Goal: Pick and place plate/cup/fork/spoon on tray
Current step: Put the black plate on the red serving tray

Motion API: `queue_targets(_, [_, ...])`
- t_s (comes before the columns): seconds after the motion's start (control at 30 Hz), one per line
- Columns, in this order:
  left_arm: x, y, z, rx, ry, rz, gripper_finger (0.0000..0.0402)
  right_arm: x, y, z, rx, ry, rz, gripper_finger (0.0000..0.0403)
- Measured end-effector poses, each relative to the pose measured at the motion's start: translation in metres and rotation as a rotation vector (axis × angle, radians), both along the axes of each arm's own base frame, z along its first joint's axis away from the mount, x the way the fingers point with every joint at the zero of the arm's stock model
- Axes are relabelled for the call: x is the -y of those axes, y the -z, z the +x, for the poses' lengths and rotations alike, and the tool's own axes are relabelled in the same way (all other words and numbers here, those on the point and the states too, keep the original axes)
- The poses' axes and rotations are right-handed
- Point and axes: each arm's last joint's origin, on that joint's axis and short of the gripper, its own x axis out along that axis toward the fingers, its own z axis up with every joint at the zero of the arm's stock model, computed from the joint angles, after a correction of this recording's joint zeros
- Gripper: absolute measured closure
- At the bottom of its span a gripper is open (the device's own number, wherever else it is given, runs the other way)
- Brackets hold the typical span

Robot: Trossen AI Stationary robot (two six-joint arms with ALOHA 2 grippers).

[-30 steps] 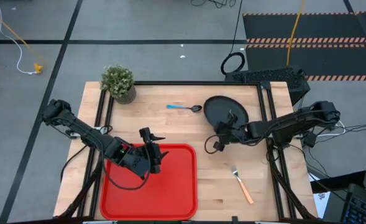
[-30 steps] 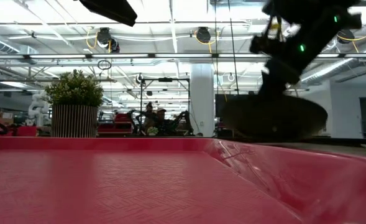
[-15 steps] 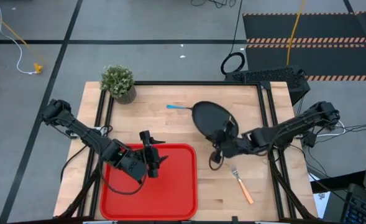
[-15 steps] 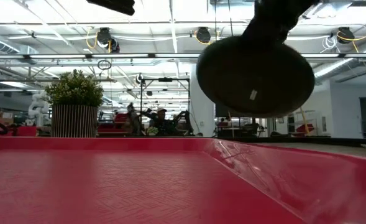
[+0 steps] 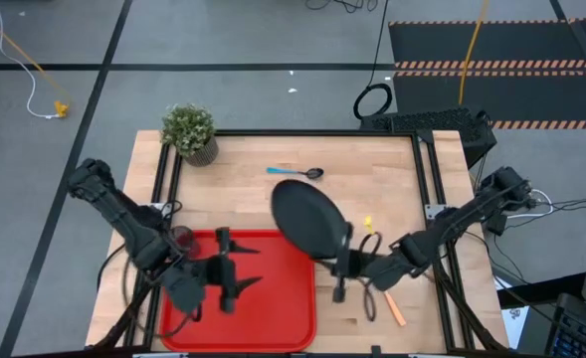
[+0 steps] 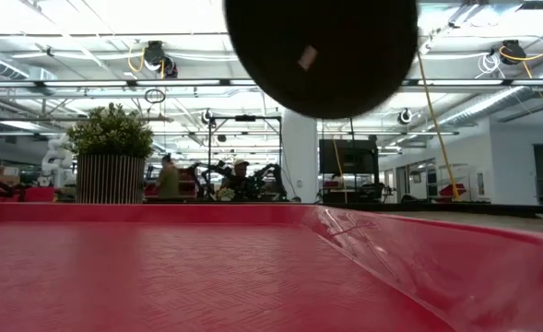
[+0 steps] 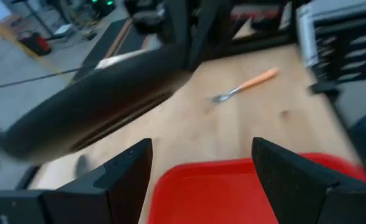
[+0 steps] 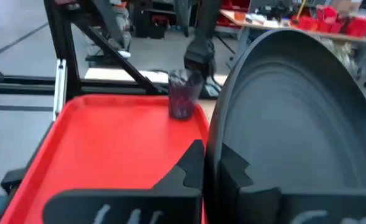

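The black plate [image 5: 305,217] is in the air, tilted, over the red tray's [image 5: 273,318] far right corner; it also shows in the low view [image 6: 322,51]. My right gripper [image 5: 340,263] is shut on its rim. My left gripper [image 5: 239,267] is open and empty above the tray's middle. The grey cup [image 5: 181,239] stands upright on the tray's far left corner and shows in the right wrist view [image 8: 183,93]. The orange-handled fork [image 7: 245,86] lies on the table to the right of the tray, partly under my right arm. The blue-handled spoon [image 5: 297,172] lies on the table at the back. My right gripper pinches the plate's rim [image 8: 212,146] between its two fingers, one on each face, at the edge nearest the table's near right. The fingers come from the table's right, roughly level. The plate is lifted clear and tilted, reaching away from the fingers toward the far left.
A potted green plant [image 5: 190,132] stands at the table's far left corner. Bare wood lies between the spoon and the tray. Black frame rails [image 5: 427,189] run along the table's sides. People show in the room beyond the table.
My right gripper has carried the plate up off the table and toward the table's left and near edge, to the tray's far right corner; the plate has tipped up. My left gripper has drawn back toward the near edge over the tray, baring the cup.
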Motion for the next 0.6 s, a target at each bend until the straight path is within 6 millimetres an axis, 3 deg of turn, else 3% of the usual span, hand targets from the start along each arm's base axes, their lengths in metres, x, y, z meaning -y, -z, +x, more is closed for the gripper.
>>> queue_targets(0.13, [0.023, -0.017, -0.02, 0.033, 0.089, -0.054, 0.0124, -0.018, 0.002, 0.028, -0.027, -0.044, -0.056, 0.0403])
queue_targets(0.3, [0.042, -0.024, -0.044, 0.087, 0.115, -0.029, 0.0124, -0.03, 0.02, 0.061, -0.083, -0.138, -0.086, 0.0403])
queue_targets(0.6, [0.049, -0.03, -0.064, 0.222, -0.049, 0.056, 0.0124, -0.039, 0.061, 0.11, -0.137, -0.234, -0.033, 0.0403])
